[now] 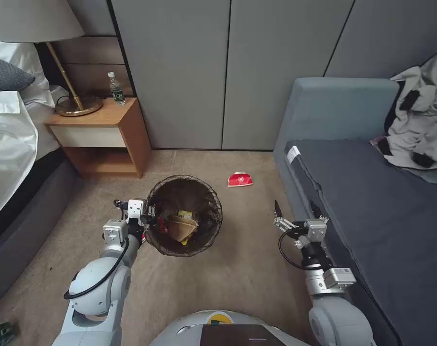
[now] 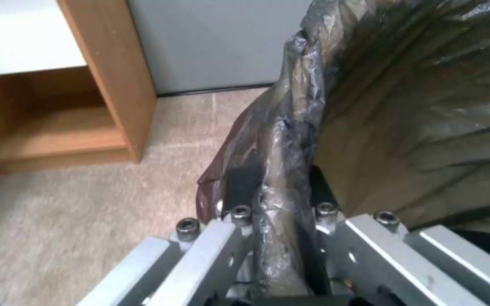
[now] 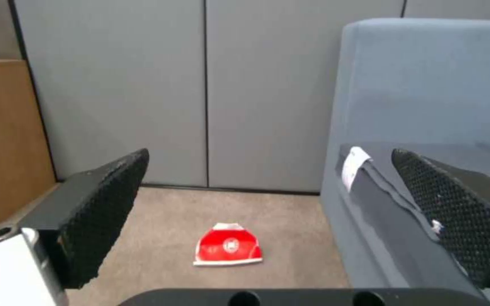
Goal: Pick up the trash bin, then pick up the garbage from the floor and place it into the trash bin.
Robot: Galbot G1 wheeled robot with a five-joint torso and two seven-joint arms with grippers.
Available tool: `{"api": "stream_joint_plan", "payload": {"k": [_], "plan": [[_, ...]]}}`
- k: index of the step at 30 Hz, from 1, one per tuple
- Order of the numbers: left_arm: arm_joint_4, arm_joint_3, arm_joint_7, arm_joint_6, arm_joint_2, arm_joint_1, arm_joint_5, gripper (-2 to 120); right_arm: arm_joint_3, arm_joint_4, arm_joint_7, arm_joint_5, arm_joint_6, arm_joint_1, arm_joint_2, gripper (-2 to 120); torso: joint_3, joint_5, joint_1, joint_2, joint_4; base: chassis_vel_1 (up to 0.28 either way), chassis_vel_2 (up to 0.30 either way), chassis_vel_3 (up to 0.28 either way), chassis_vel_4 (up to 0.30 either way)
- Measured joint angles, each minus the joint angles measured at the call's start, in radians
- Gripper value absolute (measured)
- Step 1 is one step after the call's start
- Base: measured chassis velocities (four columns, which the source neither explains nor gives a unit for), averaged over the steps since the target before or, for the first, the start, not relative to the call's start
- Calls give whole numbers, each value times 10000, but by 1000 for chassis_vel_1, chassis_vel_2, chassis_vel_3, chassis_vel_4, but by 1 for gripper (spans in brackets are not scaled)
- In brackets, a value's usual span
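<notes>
The trash bin (image 1: 184,192), lined with a dark brown bag, hangs over the carpet at centre. My left gripper (image 1: 148,216) is shut on its left rim (image 2: 282,170), one finger inside and one outside. A tan paper bag (image 1: 182,227), a yellow wrapper and red scraps lie inside the bin. One red-and-white carton (image 1: 240,179) of garbage lies on the carpet beyond the bin, near the sofa; the right wrist view has the carton (image 3: 228,250) ahead between the fingers. My right gripper (image 1: 296,210) is open and empty, held above the floor beside the sofa's front edge.
A grey sofa (image 1: 372,202) with a grey-and-black jacket (image 1: 420,125) fills the right. A wooden nightstand (image 1: 107,134) with a lamp and a bottle (image 1: 116,89) stands at back left beside a bed (image 1: 11,144). Grey cabinet doors (image 1: 228,72) close the far side.
</notes>
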Motion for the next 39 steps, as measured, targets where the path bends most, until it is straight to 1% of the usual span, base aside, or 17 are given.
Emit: {"api": "stream_joint_plan", "payload": {"k": [39], "plan": [[44, -6, -22, -11, -38, -53, 31, 3, -99, -168, -28, 4, -38, 17, 58, 100, 0, -1, 1, -1, 0, -166, 171, 169, -172]]}}
